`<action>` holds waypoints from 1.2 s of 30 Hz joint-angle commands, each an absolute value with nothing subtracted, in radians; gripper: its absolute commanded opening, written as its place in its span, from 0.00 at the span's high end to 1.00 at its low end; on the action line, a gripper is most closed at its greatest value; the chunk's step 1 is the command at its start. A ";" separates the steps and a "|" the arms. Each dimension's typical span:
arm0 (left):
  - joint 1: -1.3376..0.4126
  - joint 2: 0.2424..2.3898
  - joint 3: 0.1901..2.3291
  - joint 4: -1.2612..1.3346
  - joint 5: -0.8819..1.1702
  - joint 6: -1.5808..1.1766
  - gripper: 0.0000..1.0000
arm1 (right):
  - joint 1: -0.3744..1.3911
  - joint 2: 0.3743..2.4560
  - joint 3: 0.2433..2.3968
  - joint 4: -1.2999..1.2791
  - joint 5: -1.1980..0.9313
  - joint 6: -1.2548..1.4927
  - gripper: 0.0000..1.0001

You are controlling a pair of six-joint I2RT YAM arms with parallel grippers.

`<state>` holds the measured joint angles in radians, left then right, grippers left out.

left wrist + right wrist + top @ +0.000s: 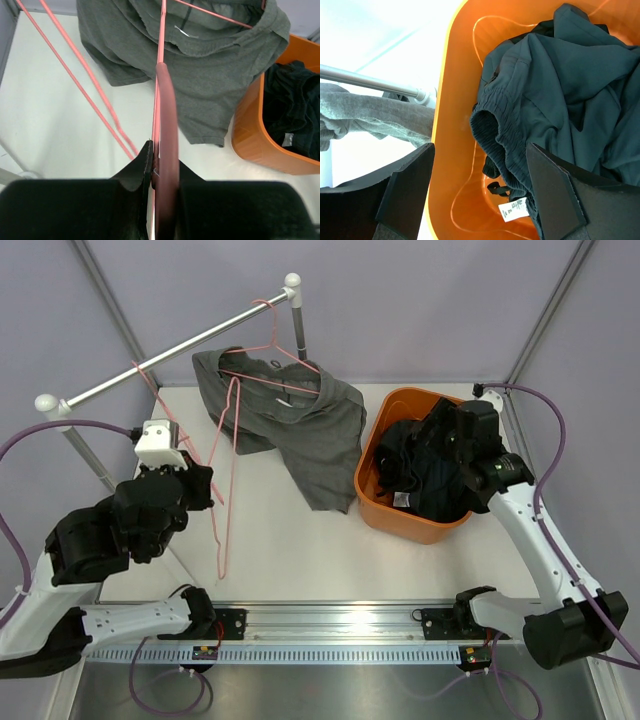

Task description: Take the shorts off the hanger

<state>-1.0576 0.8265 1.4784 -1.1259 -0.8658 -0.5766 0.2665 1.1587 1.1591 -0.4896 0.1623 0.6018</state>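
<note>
Waistband of navy shorts clear only in right wrist view; right tool released over basket; left tool clenched on hanger.

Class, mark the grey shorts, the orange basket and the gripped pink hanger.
grey shorts (322, 445), top view, middle of the cloth.
orange basket (373, 502), top view, left outer wall.
pink hanger (166, 115), left wrist view, wire above the fingers.

Top cam looks down on the whole desk; wrist cams sit close up, both catching the orange basket.
</note>
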 commanded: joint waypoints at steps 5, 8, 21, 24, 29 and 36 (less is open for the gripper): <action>-1.057 0.865 1.516 -1.037 -0.742 -0.606 1.00 | 0.270 1.101 1.166 -0.503 0.152 0.581 0.17; -1.055 0.874 1.516 -1.042 -0.810 -0.644 1.00 | 0.268 1.092 1.167 -0.509 0.149 0.577 0.17; -0.895 1.109 1.706 -1.071 -0.942 -0.557 1.00 | 0.268 1.072 1.206 -0.552 0.114 0.554 0.17; -0.793 1.141 1.759 -1.035 -0.879 -0.502 1.00 | 0.268 1.072 1.213 -0.563 0.109 0.545 0.17; -0.672 1.241 1.874 -1.020 -0.806 -0.422 1.00 | 0.268 1.081 1.232 -0.577 0.087 0.531 0.17; -0.539 1.393 2.101 -1.051 -0.697 -0.379 1.00 | 0.268 1.085 1.270 -0.610 0.083 0.503 0.17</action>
